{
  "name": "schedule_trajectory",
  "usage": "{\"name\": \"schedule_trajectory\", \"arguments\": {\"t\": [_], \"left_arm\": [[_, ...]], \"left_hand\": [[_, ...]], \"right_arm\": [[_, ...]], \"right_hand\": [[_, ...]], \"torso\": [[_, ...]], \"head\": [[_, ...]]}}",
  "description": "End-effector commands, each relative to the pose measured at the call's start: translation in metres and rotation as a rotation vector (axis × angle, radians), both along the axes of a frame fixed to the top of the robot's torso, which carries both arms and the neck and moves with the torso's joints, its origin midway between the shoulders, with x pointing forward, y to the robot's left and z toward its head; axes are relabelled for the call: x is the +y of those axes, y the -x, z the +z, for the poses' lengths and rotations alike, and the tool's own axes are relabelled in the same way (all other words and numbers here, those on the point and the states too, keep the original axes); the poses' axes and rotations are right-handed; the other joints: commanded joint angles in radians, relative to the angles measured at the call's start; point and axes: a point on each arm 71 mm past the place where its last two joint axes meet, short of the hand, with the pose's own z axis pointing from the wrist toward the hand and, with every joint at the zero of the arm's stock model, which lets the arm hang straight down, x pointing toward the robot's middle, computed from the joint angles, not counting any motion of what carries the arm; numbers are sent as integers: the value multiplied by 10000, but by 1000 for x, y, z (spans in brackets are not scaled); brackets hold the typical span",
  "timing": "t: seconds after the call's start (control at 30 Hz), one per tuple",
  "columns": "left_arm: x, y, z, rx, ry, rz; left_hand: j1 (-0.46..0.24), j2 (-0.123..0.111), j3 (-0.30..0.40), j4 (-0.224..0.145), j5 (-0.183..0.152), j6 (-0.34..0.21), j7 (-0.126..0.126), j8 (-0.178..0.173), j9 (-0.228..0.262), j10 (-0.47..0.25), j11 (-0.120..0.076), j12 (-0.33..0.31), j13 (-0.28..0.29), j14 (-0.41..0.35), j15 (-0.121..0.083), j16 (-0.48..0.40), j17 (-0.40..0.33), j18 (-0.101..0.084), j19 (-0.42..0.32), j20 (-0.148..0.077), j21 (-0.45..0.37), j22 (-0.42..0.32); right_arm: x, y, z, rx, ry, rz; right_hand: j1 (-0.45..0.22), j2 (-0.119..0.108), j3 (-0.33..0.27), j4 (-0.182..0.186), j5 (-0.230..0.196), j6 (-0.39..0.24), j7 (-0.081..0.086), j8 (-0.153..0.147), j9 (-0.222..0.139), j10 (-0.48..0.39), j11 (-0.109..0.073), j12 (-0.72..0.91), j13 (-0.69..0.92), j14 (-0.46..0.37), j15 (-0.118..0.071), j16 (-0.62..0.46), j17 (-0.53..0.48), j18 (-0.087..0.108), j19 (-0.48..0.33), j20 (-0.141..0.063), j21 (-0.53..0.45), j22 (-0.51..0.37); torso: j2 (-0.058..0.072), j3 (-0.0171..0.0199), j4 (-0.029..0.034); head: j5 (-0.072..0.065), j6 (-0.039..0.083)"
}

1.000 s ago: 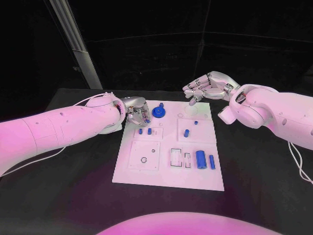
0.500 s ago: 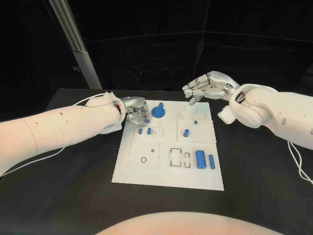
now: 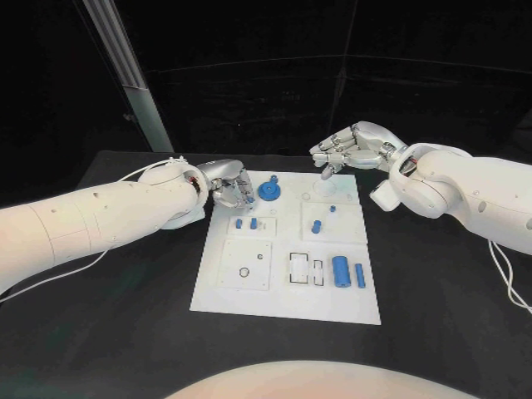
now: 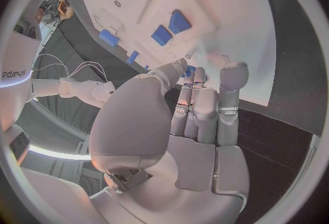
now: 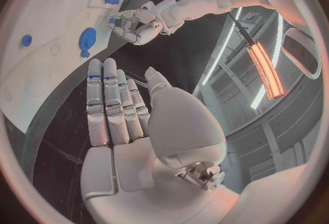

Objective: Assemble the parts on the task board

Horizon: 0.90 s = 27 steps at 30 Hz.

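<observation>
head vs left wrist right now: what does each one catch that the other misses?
Head view alone: the full task board, the round blue part near its far edge, the blue cylinder toward its near right, and the right hand hovering over the far edge with nothing in it.

Left wrist view alone: the palm side of the left hand, fingers close together over the board edge, with a small blue part at their tips.

Both: the left hand, the board, and the two small blue parts side by side.

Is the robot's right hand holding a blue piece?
No, the right hand holds nothing: in the right wrist view its fingers lie straight and bare, off the edge of the white board.
</observation>
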Motion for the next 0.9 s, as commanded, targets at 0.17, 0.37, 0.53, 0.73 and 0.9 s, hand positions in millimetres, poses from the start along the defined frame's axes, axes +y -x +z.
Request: {"name": "schedule_trajectory", "arguments": {"t": [0.17, 0.37, 0.53, 0.73, 0.9], "left_arm": [[1, 1, 7, -259, 1097, -164], [0, 2, 4, 134, 1039, -336], [-2, 2, 4, 119, 1094, -452], [-7, 3, 1, 188, 1139, -628], [-11, 4, -4, 223, 980, -742]], "left_hand": [[-215, -41, -242, 83, -9, 8, -47, -135, -3, -778, 89, -389, -107, -451, 116, -376, -717, 69, -416, 106, -865, -590], [-86, 42, -810, 25, -13, -56, -86, -282, -17, -2001, 308, -654, -117, -1037, 311, -669, -1512, 287, -1228, 285, -2381, -1601], [88, 160, -1206, 72, 9, -9, -128, -379, -16, -2786, 476, -643, -96, -1200, 459, -542, -1558, 311, -1453, 421, -2614, -1716], [245, 226, -1465, 162, 18, 63, -154, -441, -13, -3160, 517, -472, -72, -1222, 495, -352, -1438, 336, -1508, 482, -2683, -1751], [343, 280, -1515, 164, 20, 117, -163, -450, -7, -3219, 531, -355, -56, -1160, 506, -216, -1259, 342, -1489, 496, -2684, -1756]], "right_arm": [[-1, -1, 2, -75, -45, 33], [-1, 0, 2, -72, -41, 26], [-1, 0, 2, -69, -40, 29], [-1, 0, 2, -64, -43, 45], [-1, 0, 2, -60, -43, 51]], "right_hand": [[-60, 35, -3, 72, -27, -48, 33, 59, 2, -60, -2, 46, -4, -8, 76, -34, -13, 126, 76, 4, -34, -8], [-60, 35, -3, 72, -27, -48, 33, 59, 2, -60, -2, 46, -4, -8, 76, -34, -13, 126, 76, 4, -34, -8], [-73, 33, -7, 84, -26, -47, 34, 61, 2, -62, -1, 51, -3, -9, 78, -34, -15, 125, 78, 5, -40, -8], [-73, 33, -7, 84, -26, -47, 34, 61, 2, -62, -1, 51, -3, -9, 78, -34, -15, 125, 78, 5, -40, -8], [-73, 33, -7, 84, -26, -47, 34, 61, 2, -62, -1, 51, -3, -9, 78, -34, -15, 125, 78, 5, -40, -8]], "torso": [[3, 4, -7], [3, 8, -14], [7, 5, -10], [3, 5, -20], [8, 5, -19]], "head": [[22, 2], [34, 14], [30, 24], [36, 23], [22, 26]]}}
